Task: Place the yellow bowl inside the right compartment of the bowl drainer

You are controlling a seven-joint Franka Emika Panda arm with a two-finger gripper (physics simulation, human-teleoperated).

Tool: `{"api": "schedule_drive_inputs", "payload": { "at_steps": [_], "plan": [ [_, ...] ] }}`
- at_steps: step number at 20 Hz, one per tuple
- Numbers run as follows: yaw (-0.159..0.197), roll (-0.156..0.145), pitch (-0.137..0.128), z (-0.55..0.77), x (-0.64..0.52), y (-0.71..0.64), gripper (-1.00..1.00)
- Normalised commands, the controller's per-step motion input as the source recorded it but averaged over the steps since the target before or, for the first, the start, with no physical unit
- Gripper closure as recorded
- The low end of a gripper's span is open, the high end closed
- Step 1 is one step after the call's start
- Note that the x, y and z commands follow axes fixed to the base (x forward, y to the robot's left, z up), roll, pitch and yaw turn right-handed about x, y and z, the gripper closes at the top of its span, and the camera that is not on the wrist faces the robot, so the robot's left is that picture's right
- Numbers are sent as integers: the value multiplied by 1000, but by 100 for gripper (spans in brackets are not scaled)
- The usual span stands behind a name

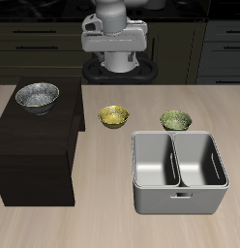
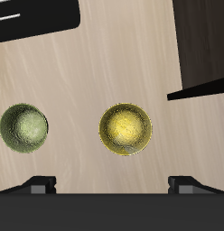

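Observation:
The yellow bowl (image 1: 113,117) (image 2: 126,128) sits upright on the wooden table, behind the bowl drainer (image 1: 180,196). The drainer is a grey tub with two wells; its right compartment (image 1: 201,160) holds nothing. My gripper (image 2: 112,184) hangs open high above the table, farther back than the yellow bowl, with nothing between its fingers. Both fingertips (image 2: 38,184) show wide apart in the wrist view. In the exterior view the white hand (image 1: 114,44) hovers near the robot's base. A corner of the drainer (image 2: 32,18) also shows in the wrist view.
An olive-green bowl (image 1: 175,120) (image 2: 23,127) stands beside the yellow one, just behind the drainer. A larger silver speckled bowl (image 1: 37,96) rests on top of a dark box (image 1: 35,145) (image 2: 206,45) on the table's other side.

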Motion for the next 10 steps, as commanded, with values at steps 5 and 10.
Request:
{"api": "schedule_drive_inputs", "payload": {
  "at_steps": [5,10],
  "plan": [
    [9,-13,-29,-385,44,73,-100],
    [-12,24,19,-433,-10,110,-100]
  ]
}}
